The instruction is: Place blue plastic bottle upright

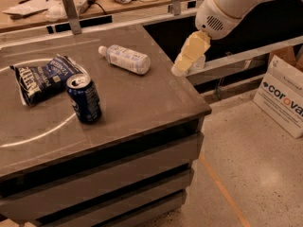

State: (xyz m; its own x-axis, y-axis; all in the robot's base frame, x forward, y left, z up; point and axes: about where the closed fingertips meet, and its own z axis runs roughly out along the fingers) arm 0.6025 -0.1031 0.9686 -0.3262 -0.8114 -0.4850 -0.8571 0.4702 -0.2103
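Bottle (125,59) is seen lying on its side nr counter's (142,105) far right corner; claw (181,67) is held just off right edge, grip state can't be told.

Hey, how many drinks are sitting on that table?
2. The bottle lies on its side toward the back; the can stands upright nearer the front. The tool hovers off the table's edge, past the bottle. None seems hidden.
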